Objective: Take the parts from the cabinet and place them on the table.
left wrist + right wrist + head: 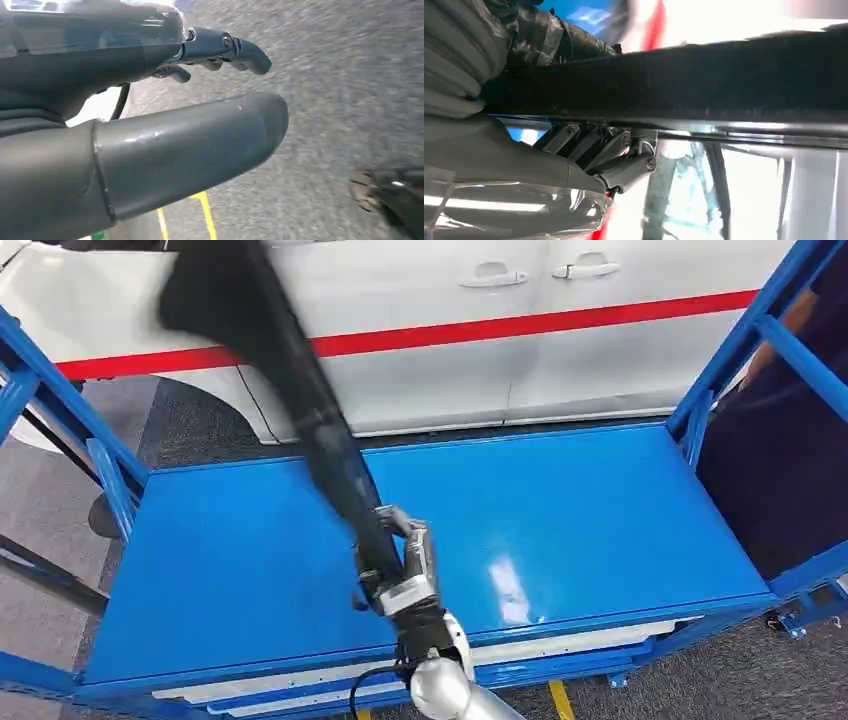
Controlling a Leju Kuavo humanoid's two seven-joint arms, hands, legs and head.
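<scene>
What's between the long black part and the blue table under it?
Nothing: in the head view the long black part, held by the right robot hand, is over bare blue table.

A glossy blue table (600, 510) with a blue frame sits before a white car (420, 300) crossed by one red stripe (520, 325). The long part (300, 400) is black — matte, unpatterned. The floor (60, 500) is speckled grey carpet, with a yellow line (207, 215) across it.

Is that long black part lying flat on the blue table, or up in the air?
Up in the air. The right hand grips the long black part, which slants upward over the blue table.
</scene>
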